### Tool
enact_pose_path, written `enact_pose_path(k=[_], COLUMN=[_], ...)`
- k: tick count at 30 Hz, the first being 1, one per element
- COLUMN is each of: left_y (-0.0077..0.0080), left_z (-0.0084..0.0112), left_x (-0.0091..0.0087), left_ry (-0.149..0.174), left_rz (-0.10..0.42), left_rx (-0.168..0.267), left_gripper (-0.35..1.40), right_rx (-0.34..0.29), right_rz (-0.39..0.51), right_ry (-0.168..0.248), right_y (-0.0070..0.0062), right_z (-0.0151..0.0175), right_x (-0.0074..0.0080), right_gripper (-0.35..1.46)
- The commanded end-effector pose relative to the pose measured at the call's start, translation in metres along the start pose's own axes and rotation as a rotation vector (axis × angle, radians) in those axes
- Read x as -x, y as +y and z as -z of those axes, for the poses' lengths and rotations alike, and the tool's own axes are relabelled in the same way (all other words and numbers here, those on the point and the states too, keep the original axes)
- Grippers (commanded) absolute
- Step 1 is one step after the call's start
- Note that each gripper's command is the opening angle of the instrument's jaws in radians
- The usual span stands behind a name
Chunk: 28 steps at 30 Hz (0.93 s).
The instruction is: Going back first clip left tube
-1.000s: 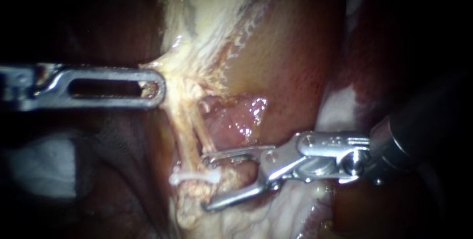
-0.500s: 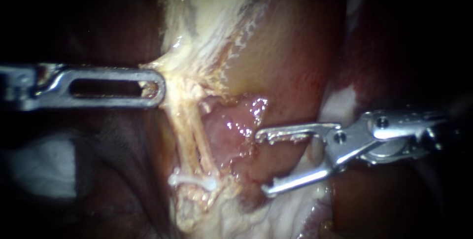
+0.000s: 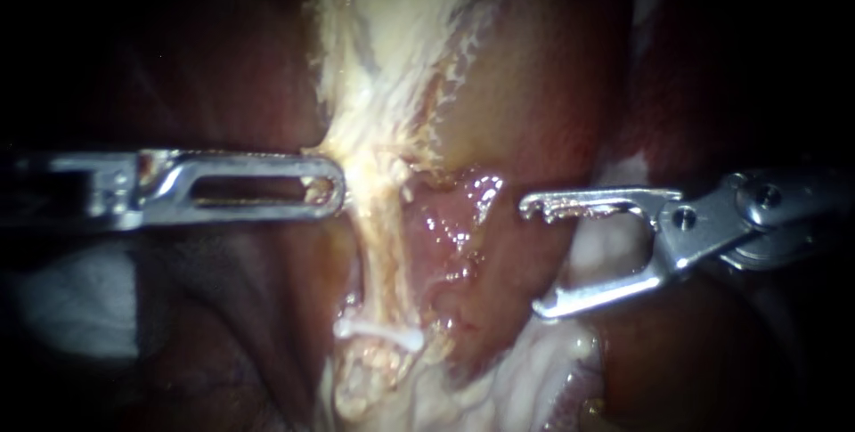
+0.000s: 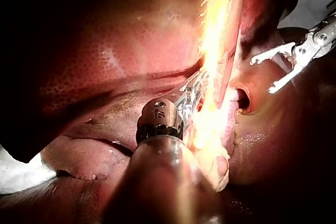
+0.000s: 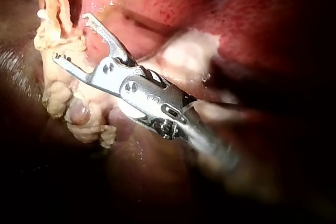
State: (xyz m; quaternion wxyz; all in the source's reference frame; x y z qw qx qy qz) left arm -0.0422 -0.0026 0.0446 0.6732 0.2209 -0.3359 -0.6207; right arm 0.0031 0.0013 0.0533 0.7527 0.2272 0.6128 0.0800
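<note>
Withdrawal seems the step: right instrument [image 3: 533, 258] holds its jaws wide and empty, well apart from the white clip [image 3: 378, 332] crossing the tube [image 3: 381, 254]. Left instrument [image 3: 325, 190] jaws grip pale tissue [image 3: 365, 160]. Next needs a clear retreat.

You have a left instrument [image 3: 329, 187] and right instrument [image 3: 533, 258] in bright silver. Your clip [image 3: 378, 332] is white; tube [image 3: 385, 249] and tissue [image 3: 374, 85], pale yellow-tan, streaked. Liver [image 4: 105, 51]: dark red-brown, finely mottled.

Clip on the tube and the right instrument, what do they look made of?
The clip looks like white plastic, matte to slightly glossy: pale, opaque, no metallic glint. The right instrument looks like polished bare metal: silvery, with bright highlights.
</note>
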Motion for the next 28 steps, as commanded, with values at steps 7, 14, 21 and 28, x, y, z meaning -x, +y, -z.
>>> enact_pose_path(k=[7,14,21,28], left_y=[-0.0001,-0.0008,-0.0007,-0.0006], left_z=[-0.0032,-0.0048,-0.0046,-0.0044], left_x=[-0.0001,0.0003,0.0003,0.0003], left_ry=[0.001,0.001,0.002,0.003], left_rz=[-0.001,0.002,0.001,0.001], left_rx=[0.003,0.003,0.002,0.001], left_gripper=[-0.35,-0.35,-0.35,-0.35], right_rx=[0.002,0.003,0.005,0.007], right_rz=[0.01,0.013,0.013,0.017], right_ry=[0.008,0.01,0.013,0.015], right_y=[0.0002,0.0002,0.0002,0.0002], right_z=[0.0006,0.001,0.001,0.0009], right_x=[-0.0002,-0.0005,-0.0005,-0.0007], right_gripper=[0.6,0.6,0.6,0.6])
